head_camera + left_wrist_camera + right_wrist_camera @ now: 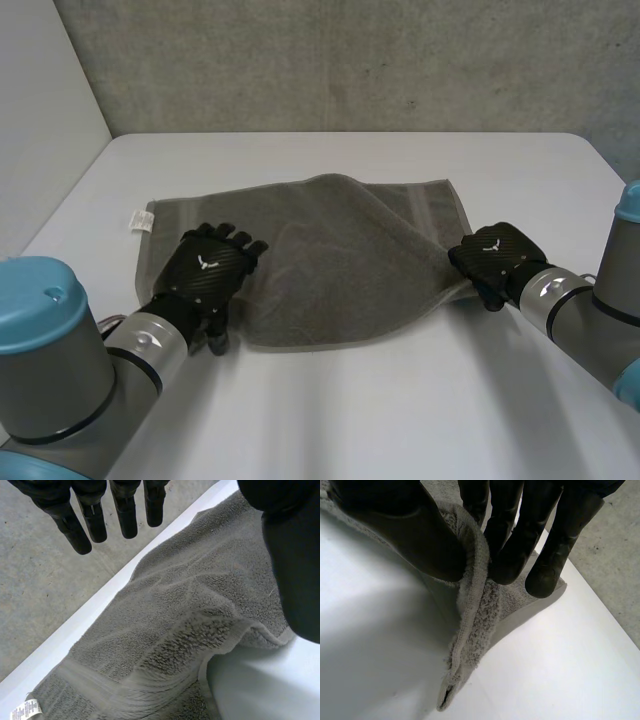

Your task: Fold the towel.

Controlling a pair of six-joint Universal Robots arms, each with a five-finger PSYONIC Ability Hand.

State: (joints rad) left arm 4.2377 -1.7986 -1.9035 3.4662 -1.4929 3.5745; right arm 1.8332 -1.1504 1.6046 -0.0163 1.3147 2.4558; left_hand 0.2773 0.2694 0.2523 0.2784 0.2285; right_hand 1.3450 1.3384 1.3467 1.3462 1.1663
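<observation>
A grey towel (pixel 340 260) lies on the white table (pixel 350 410), its near side folded loosely over toward the back. My left hand (pixel 210 265) hovers over the towel's left end with straight, spread fingers, open and holding nothing. In the left wrist view those fingers (pixel 95 515) point past the towel (pixel 190 620), which lies rumpled under the palm. My right hand (pixel 497 255) is at the towel's right edge. There its thumb (pixel 415 535) and fingers (pixel 545 560) pinch a fold of the towel's edge (pixel 472 630), and a corner hangs down below them.
A white care label (pixel 138 219) sticks out at the towel's far left corner, also visible as the label (pixel 25 711) near the table edge. A concrete wall (pixel 350 60) rises behind the table, and a white wall (pixel 40 120) stands at the left.
</observation>
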